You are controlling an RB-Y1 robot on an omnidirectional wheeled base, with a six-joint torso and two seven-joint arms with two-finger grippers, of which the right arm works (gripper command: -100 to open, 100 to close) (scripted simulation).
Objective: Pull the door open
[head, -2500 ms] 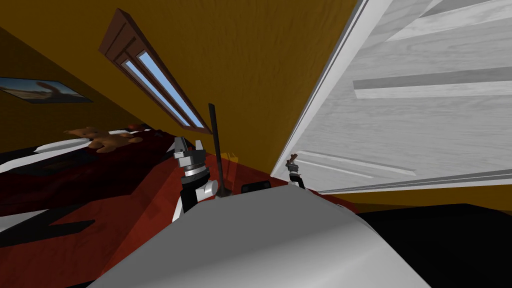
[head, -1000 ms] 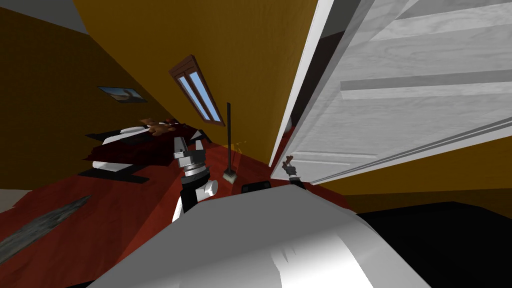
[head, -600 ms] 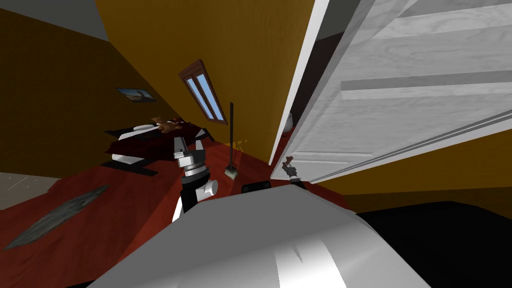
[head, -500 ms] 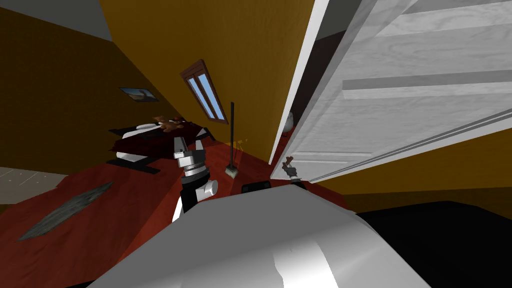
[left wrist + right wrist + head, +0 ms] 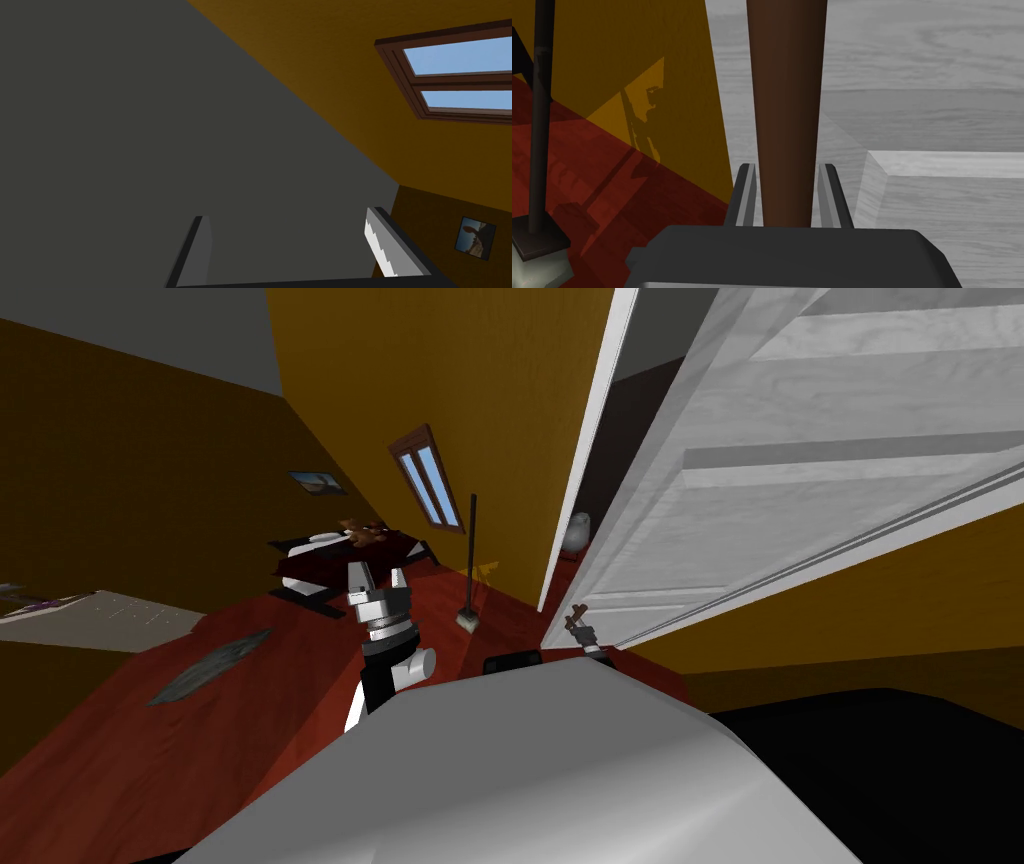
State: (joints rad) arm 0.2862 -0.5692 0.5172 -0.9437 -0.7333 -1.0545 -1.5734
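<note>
One door [image 5: 800, 518], white-grey and panelled, takes the right of the head view, and it stands ajar. Its free edge is swung out toward me, off the one white frame [image 5: 597, 438]. A dark strip shows between the two, with a pale rounded thing [image 5: 578, 531] low in it. The head view gives that gap, and the right wrist view gives the grip.

Next in size, one thin black pole [image 5: 471, 548] stands upright on a small base on the red floor [image 5: 250, 728], beside the ochre wall [image 5: 480, 378].

There are two grippers. The left gripper [image 5: 377, 578] is raised ahead of my chest on the left. Its two fingers are spread wide with nothing between them.

The right gripper [image 5: 580, 623] is at the door's free edge, low down. Its two fingers are closed narrow and press both sides of the one brown handle [image 5: 787, 100]. The handle is a bar, and its long axis runs straight out from the gripper body, lying along the door's face.
</note>
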